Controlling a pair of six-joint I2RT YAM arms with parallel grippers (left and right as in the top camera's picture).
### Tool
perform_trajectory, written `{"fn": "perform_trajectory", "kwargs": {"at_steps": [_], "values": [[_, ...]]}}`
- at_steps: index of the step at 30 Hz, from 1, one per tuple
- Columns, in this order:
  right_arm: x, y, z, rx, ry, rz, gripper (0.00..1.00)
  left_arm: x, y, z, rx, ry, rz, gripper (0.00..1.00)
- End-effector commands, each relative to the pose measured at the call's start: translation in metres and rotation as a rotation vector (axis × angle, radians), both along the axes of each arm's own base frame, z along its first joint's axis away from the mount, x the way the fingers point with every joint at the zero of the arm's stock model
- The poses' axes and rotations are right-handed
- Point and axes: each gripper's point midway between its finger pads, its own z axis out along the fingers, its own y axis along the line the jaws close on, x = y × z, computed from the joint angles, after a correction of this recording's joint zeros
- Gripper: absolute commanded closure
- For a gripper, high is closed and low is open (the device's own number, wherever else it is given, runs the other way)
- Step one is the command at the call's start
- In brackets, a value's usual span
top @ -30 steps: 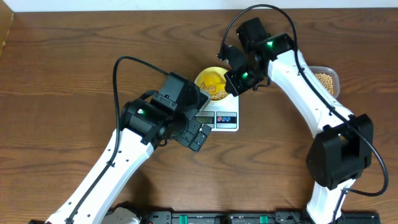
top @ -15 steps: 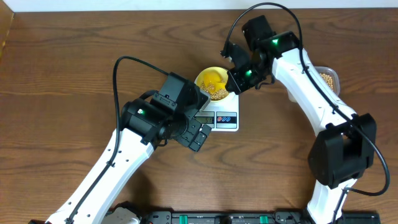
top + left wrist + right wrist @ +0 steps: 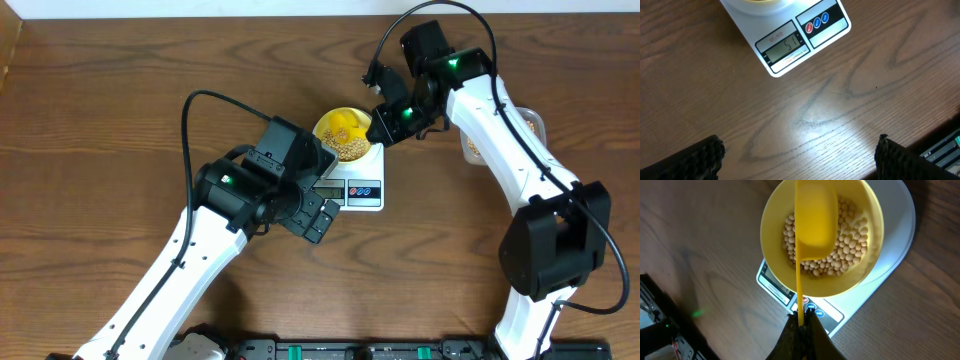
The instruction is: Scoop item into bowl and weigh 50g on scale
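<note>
The pale-yellow bowl (image 3: 328,128) stands on the white scale (image 3: 362,192) and holds a layer of tan beans (image 3: 351,148). My right gripper (image 3: 385,124) is shut on the handle of a bright yellow scoop (image 3: 347,125), whose empty cup hangs over the bowl. The right wrist view shows the gripper (image 3: 801,317), scoop (image 3: 815,220), beans (image 3: 847,250), bowl rim (image 3: 771,245) and scale (image 3: 897,230). My left gripper (image 3: 800,155) is open and empty over bare table in front of the scale (image 3: 785,67), whose display reads 51.
A clear plastic tub (image 3: 537,122) with more beans stands to the right of the scale, partly hidden by my right arm. My left arm (image 3: 230,200) lies to the left of the scale. A dark rail runs along the table's front edge (image 3: 400,350).
My right gripper has drifted a little to the right and back, drawing the scoop with it over the bowl. My left arm has not moved.
</note>
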Motion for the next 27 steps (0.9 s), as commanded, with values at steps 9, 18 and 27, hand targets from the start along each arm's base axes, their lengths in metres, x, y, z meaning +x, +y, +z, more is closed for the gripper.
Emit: {"fn": "perform_trajectory", "kwargs": {"at_steps": [9,18,27], "values": [[0.002,-0.005,-0.009,-0.066,-0.021,0.006,0.99,0.001,-0.001,0.006,-0.007,-0.018,-0.002,0.02],[-0.001,-0.009,-0.016,-0.163,-0.057,0.046,0.99,0.001,-0.001,0.006,-0.007,-0.018,-0.002,0.02],[-0.002,-0.009,-0.018,-0.205,-0.077,0.068,0.99,0.001,-0.001,0.006,-0.007,-0.018,-0.002,0.02]]}}
